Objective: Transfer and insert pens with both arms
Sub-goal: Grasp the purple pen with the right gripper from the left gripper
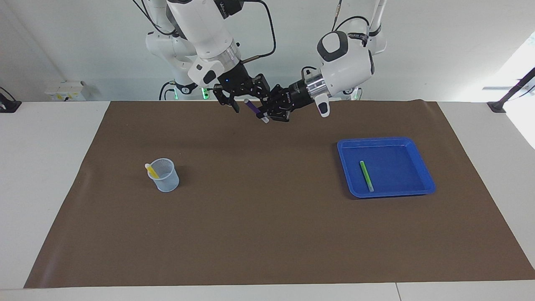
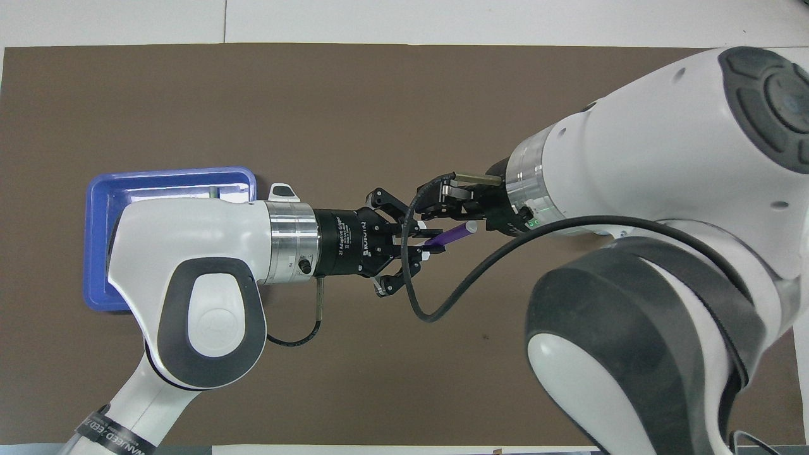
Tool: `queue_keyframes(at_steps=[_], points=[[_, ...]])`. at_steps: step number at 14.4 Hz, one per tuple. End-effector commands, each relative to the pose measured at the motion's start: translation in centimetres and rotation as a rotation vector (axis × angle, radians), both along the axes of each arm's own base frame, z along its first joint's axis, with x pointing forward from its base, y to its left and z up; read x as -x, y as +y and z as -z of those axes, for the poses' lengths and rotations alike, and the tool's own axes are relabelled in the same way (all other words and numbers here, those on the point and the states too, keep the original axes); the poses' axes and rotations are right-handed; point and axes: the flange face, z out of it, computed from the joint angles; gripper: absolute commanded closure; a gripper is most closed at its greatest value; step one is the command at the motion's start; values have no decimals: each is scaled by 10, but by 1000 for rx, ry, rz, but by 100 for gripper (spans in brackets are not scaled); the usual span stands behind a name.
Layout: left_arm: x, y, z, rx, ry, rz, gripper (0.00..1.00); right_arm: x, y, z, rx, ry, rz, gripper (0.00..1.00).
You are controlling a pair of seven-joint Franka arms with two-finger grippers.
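1. The left gripper (image 2: 422,242) pinches the purple pen (image 2: 450,234) tight near one end. It holds the pen up in the air over the brown mat (image 1: 267,234).
2. The pen sticks out from the left gripper toward the right gripper (image 2: 442,201). Its pale tip points at the right arm.
3. The right gripper is right beside the free end of the pen. Its fingers (image 2: 430,193) are spread apart, and I cannot tell if they touch the pen.
4. In the facing view the two grippers meet over the middle of the mat, about midway between the two arms.
5. The blue tray (image 1: 422,184) sits on the mat toward the left arm's end of the table. The green pen (image 1: 367,176) lies flat in it.
6. The small pale blue cup (image 1: 166,179) stands on the mat toward the right arm's end of the table. The yellow pen (image 1: 151,170) leans inside it, with its tip poking out over the rim.
7. The cup and the tray are well apart, and both are about as far from the robots as the spot under the grippers.
8. A black cable (image 2: 455,287) from the right arm loops in front of the left gripper in the overhead view.
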Motion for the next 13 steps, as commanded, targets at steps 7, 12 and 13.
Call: queue_keyframes(at_steps=[7,12,13], points=[[7,6,-2,12,2,-64,100,6,-5,-3,21,-6,-26,100],[10,3,-8,8,-32,-98,1,6,-2,-4,41,-24,-35,100],[11,1,-9,3,-45,-118,0,6,-3,-3,54,-31,-36,100]])
